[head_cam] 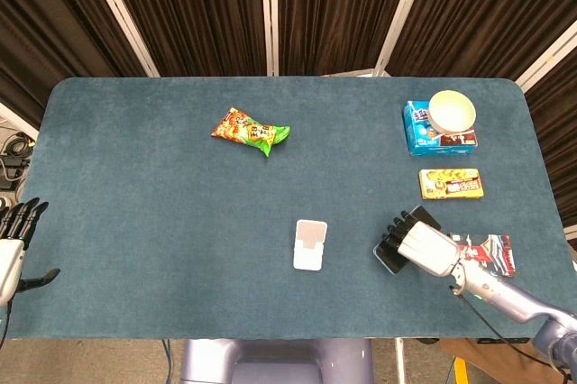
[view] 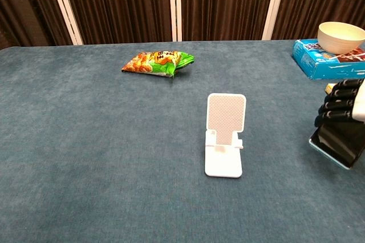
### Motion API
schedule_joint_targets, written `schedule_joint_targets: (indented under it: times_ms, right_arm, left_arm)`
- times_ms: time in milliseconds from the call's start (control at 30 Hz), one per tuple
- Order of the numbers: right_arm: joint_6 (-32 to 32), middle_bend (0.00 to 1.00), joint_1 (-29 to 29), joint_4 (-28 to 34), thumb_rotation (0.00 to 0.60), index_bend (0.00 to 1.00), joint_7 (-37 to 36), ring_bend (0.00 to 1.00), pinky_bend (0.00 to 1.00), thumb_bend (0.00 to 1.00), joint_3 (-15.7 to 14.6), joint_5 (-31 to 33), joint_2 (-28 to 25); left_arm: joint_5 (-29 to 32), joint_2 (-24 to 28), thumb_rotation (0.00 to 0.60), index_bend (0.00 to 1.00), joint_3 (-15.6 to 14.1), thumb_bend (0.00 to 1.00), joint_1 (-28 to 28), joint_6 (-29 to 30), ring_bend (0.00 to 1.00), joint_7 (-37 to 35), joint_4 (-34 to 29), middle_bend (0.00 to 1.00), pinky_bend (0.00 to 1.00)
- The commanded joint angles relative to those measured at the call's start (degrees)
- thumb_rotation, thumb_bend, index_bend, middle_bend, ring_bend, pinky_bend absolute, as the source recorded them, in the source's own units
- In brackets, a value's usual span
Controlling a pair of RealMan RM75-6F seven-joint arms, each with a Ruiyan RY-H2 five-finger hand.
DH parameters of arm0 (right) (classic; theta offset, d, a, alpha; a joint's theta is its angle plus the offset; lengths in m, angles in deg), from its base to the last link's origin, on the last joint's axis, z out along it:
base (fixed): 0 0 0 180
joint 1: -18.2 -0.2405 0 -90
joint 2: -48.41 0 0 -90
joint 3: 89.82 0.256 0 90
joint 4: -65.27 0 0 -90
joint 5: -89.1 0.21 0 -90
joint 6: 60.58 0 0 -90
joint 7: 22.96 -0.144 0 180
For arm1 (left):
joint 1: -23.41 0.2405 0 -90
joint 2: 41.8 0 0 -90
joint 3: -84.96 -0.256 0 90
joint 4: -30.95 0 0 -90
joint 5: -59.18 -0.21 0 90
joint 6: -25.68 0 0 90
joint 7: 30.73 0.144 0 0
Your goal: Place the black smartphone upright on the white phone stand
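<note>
Smartphone [view: 341,143] gripped by right hand [head_cam: 421,244] | left hand [head_cam: 15,238] spread, empty, head view only

The head view looks steeply down over the whole table [head_cam: 135,222]; the chest view faces low across it, sharing the white phone stand [head_cam: 310,244].

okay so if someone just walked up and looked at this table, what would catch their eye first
Probably the right hand at the table's near right, gripping the black smartphone and holding it tilted. Next, the empty white phone stand standing near the middle front, and the bright snack bag lying further back.
</note>
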Motion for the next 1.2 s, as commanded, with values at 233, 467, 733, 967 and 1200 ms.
schedule_joint_targets:
  times_ms: [233,467,733,967,1200]
  right_arm:
    - [13.4,0.48,-0.3,0.8,0.6,0.6,19.5,0.32,0.28,0.44,4.5,-2.2,-4.0]
    - [13.5,0.48,-5.1,11.9,0.6,0.61,33.3,0.26,0.13,0.47,6.8,-6.4,-9.1]
    - [3.3,0.5,-10.0,25.2,0.6,0.62,46.4,0.26,0.08,0.48,8.5,-9.4,-11.4]
    - [-7.0,0.5,-12.7,32.9,0.6,0.62,53.1,0.26,0.06,0.49,9.6,-9.3,-11.4]
    - [-15.5,0.51,-15.3,37.2,0.6,0.63,56.8,0.26,0.06,0.49,11.8,-7.2,-9.7]
  left_arm:
    - [-0.4,0.3,0.6,0.0,-0.2,0.0,0.0,-0.1,0.0,-0.9,0.0,0.0,0.0]
    - [0.1,0.6,0.6,0.0,0.0,0.0,0.1,0.0,0.0,-1.5,-0.2,0.0,0.0]
    - [1.9,0.6,0.6,0.0,0.6,0.0,-0.1,-0.8,0.0,-2.0,0.1,0.0,0.0]
    - [3.2,0.6,0.6,0.0,1.1,0.0,-0.5,-1.7,0.0,-2.1,0.3,0.0,0.0]
    - [3.9,0.7,0.6,0.0,1.5,0.0,-0.7,-2.0,0.0,-2.7,0.5,0.0,0.0]
